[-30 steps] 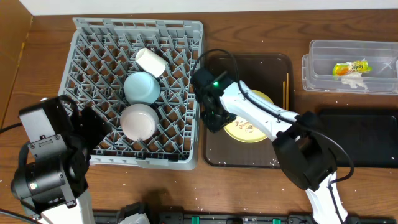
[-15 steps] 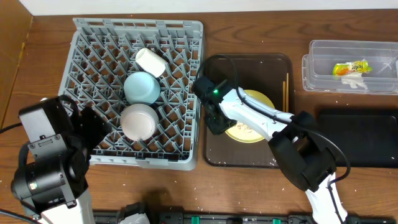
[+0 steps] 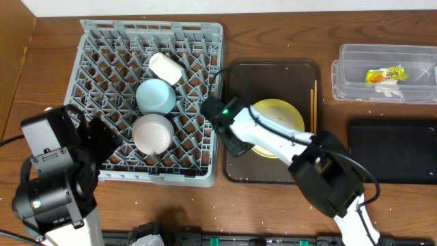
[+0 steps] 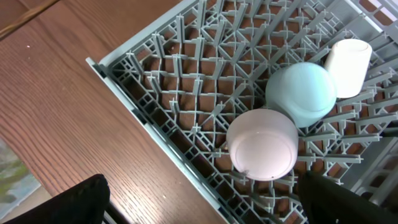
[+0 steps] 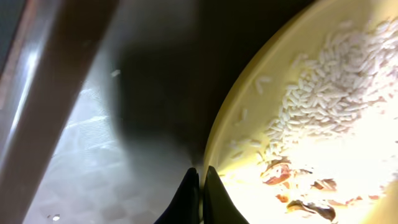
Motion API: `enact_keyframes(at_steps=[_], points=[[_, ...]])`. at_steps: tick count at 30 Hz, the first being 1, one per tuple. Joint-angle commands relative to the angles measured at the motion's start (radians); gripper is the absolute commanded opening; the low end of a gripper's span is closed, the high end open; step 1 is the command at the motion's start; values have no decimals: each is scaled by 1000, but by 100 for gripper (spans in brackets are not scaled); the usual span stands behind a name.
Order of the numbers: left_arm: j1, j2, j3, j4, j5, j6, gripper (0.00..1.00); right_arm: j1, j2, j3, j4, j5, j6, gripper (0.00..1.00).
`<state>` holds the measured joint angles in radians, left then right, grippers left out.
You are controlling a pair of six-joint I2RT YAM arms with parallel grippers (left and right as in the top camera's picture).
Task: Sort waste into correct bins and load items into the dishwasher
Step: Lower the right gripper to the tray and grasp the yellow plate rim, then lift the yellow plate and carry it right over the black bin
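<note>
At the far left, the left gripper (image 4: pixel 202 190) hangs over the near corner of the rack (image 3: pixel 95 41). Its fingers (image 4: pixel 68 202) show only as dark blurs in the bottom corners of the wrist view, spread wide and holding nothing. In the rack we see the white bowl (image 3: pixel 151 133) and the blue bowl (image 3: pixel 156 96) mouth down and touching. Just behind them the cup (image 3: pixel 165 67) lies on its side, its opening turned away from us. Right of the rack sits the brown tray (image 3: pixel 235 171), with the right gripper (image 3: pixel 232 145) low over its left part. From overhead the white arm (image 3: pixel 273 135) hides the fingertips and crosses the plate (image 3: pixel 283 115), so only the plate's upper and right parts and a piece of its lower edge show. The wrist view is close and partly glared. There the right fingers (image 5: pixel 186 199) are drawn to a thin slit with the plate's rim running straight into it, one finger on the tray side and one over the plate, pinching the edge. Rice (image 5: pixel 323 81) and brownish crumbs (image 5: pixel 298 186) lie on the plate; the bright patch washes out the rest. The chopsticks (image 3: pixel 314 99) lie along the tray's right edge, thin and hard to separate. Further right, the clear bin (image 3: pixel 345 75) holds the wrapper (image 3: pixel 386 74) and a white piece (image 3: pixel 389 87). The black bin (image 3: pixel 392 137) lies below it, and the frame cuts off both bins.
</note>
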<state>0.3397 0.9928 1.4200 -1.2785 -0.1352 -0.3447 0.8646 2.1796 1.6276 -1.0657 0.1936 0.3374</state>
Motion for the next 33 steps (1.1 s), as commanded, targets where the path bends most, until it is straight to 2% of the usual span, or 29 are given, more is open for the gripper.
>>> enact_keyframes(at_steps=[1, 15, 25, 29, 33], points=[[4, 1, 11, -2, -11, -13, 98, 42, 7, 41, -34, 97, 37, 1], [4, 1, 11, -2, -11, -13, 98, 101, 7, 200, -214, 313, 125, 1], [4, 1, 11, -2, -11, -13, 98, 83, 6, 242, -336, 334, 363, 1], [4, 1, 11, -2, -11, -13, 98, 39, 6, 288, -417, 351, 536, 1], [4, 1, 11, -2, -11, -13, 98, -21, -6, 338, -483, 359, 616, 1]])
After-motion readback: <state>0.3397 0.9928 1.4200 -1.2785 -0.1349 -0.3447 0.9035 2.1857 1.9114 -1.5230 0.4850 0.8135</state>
